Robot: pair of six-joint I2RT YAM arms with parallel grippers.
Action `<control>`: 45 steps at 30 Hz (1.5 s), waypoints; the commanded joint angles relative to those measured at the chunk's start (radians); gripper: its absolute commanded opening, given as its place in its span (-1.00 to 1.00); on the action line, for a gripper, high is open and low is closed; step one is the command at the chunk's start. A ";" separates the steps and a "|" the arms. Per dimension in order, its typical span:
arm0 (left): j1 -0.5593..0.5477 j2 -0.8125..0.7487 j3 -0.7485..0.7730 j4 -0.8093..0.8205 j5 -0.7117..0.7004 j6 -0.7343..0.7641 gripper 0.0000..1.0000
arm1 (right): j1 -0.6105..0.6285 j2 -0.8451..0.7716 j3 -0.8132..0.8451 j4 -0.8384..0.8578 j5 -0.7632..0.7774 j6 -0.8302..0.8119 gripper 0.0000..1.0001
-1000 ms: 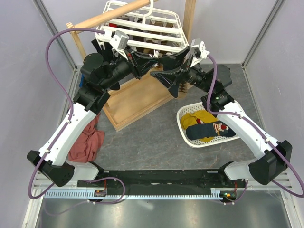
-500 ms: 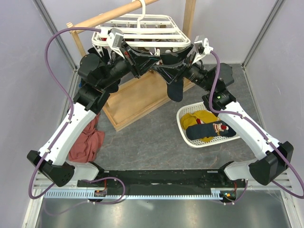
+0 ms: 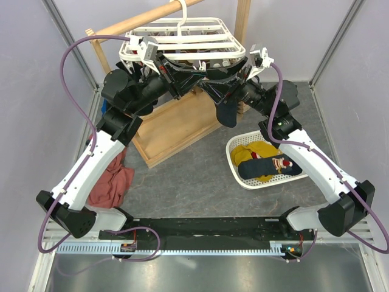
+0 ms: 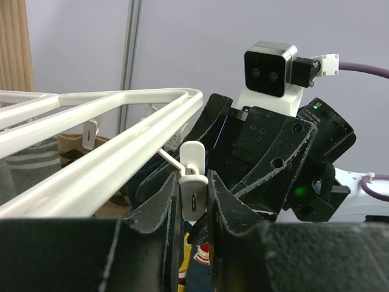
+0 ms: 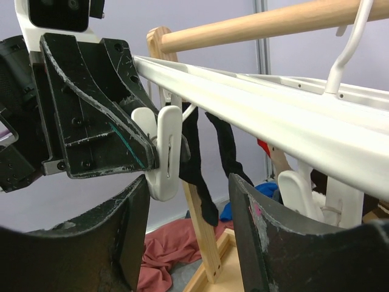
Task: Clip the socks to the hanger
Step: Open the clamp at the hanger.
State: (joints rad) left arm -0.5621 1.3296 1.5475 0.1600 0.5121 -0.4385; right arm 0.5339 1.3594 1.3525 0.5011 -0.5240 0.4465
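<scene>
The white hanger [image 3: 182, 38] hangs from the wooden pole. My left gripper [image 3: 197, 78] is shut on one of its white pegs [image 4: 193, 196], at the frame's near edge [image 4: 121, 131]. My right gripper [image 3: 213, 85] is open and faces it, with that peg [image 5: 165, 152] just beyond its left finger [image 5: 121, 237]. A navy sock [image 3: 226, 112] hangs straight down under the two grippers. Its top end is hidden among the fingers. A dark sock [image 5: 197, 158] hangs farther back on the hanger. Mustard-yellow socks [image 3: 262, 151] and another navy sock [image 3: 267, 168] lie in the basket.
The white mesh basket [image 3: 234, 165] sits on the floor at the right. The wooden stand's base [image 3: 176, 125] and upright [image 5: 206, 243] are under the hanger. A red cloth [image 3: 112, 182] lies at the left, and a blue cloth [image 5: 243, 207] behind the stand.
The hanger frame has swung from tilted towards the camera to nearly level. The navy sock still hangs straight down. Both grippers rose slightly.
</scene>
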 commanded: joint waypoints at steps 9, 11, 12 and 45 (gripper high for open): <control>-0.028 0.013 -0.026 0.001 0.169 -0.059 -0.95 | -0.008 0.018 0.066 0.085 -0.034 0.040 -0.18; -0.027 0.006 -0.029 -0.008 0.164 -0.048 -0.89 | -0.008 0.018 0.060 0.085 -0.036 0.040 -0.37; -0.027 0.002 -0.029 -0.016 0.152 -0.043 -0.87 | -0.008 0.018 0.057 0.086 -0.037 0.034 -0.43; -0.228 -0.119 0.069 -0.425 -0.878 0.009 0.42 | 0.176 -0.039 0.059 -0.226 0.358 -0.483 -0.98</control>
State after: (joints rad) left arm -0.7689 1.2095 1.5600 -0.2264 -0.1337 -0.4412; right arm 0.6861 1.3632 1.3735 0.2787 -0.2665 0.0673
